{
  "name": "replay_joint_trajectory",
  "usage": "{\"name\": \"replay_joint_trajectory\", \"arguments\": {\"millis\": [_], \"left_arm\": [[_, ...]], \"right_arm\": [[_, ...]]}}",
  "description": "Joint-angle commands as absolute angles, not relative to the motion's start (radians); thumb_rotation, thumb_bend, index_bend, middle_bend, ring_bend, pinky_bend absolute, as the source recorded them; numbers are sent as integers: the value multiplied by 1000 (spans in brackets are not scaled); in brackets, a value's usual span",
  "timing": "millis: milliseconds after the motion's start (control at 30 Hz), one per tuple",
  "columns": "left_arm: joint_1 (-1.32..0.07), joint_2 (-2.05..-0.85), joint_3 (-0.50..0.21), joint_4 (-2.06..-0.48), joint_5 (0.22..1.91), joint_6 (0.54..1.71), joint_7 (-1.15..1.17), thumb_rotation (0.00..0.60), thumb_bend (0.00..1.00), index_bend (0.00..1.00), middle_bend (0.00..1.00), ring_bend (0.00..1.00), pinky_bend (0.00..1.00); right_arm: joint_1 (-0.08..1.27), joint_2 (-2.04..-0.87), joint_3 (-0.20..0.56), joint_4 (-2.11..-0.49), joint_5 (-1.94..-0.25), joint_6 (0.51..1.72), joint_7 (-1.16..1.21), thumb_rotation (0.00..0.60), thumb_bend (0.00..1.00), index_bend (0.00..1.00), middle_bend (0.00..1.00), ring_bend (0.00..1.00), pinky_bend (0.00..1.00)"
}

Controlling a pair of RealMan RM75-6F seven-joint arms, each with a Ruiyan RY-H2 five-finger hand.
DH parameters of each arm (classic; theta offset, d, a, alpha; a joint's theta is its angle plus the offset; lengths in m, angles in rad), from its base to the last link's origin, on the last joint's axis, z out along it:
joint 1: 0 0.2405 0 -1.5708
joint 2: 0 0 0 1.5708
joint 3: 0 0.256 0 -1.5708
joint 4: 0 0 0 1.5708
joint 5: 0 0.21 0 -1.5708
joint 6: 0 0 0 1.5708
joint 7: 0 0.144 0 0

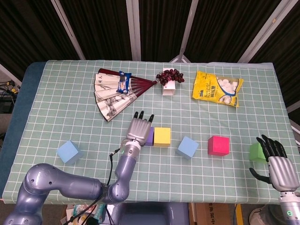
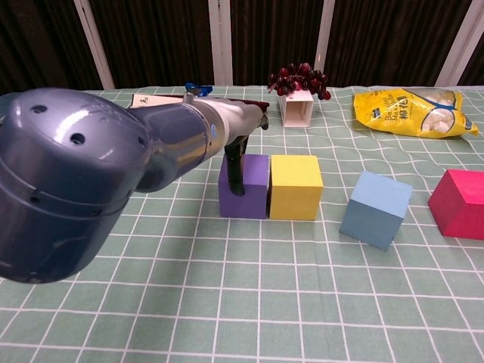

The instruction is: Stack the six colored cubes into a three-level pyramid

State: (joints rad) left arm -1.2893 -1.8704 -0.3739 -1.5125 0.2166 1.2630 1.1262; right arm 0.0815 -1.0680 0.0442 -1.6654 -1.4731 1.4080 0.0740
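My left hand (image 1: 139, 129) lies flat over the left side of the purple cube (image 1: 150, 136), fingers stretched out and touching it without gripping. The chest view shows dark fingers (image 2: 235, 165) against the purple cube (image 2: 246, 190), which sits flush against the yellow cube (image 2: 296, 187). To the right stand a light blue cube (image 1: 188, 146) and a red cube (image 1: 218, 145). A second blue cube (image 1: 68, 152) sits alone at the front left. The green cube (image 1: 256, 151) is at the far right, just left of my right hand (image 1: 279, 166), whose fingers are spread and hold nothing.
A folding fan (image 1: 117, 91) lies at the back left. Grapes on a small white box (image 1: 169, 80) and a yellow snack bag (image 1: 217, 87) sit at the back. The table's right edge runs close to the green cube.
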Motion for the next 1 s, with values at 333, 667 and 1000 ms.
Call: {"name": "replay_joint_trajectory", "arguments": {"millis": [333, 667, 1000], "left_arm": [[-1288, -1887, -383, -1509, 239, 1262, 1115, 600, 258, 13, 381, 45, 93], [-1288, -1898, -390, -1510, 233, 1266, 1124, 600, 259, 13, 379, 45, 93], [-1287, -1903, -397, -1506, 231, 1262, 1129, 600, 222, 5, 338, 45, 93]], "right_arm": [[82, -1068, 44, -1666, -1474, 1408, 75, 600, 251, 0, 0, 0, 0], [82, -1067, 43, -1666, -1475, 1409, 76, 600, 252, 0, 0, 0, 0], [82, -1067, 43, -1666, -1475, 1408, 76, 600, 252, 0, 0, 0, 0]]}}
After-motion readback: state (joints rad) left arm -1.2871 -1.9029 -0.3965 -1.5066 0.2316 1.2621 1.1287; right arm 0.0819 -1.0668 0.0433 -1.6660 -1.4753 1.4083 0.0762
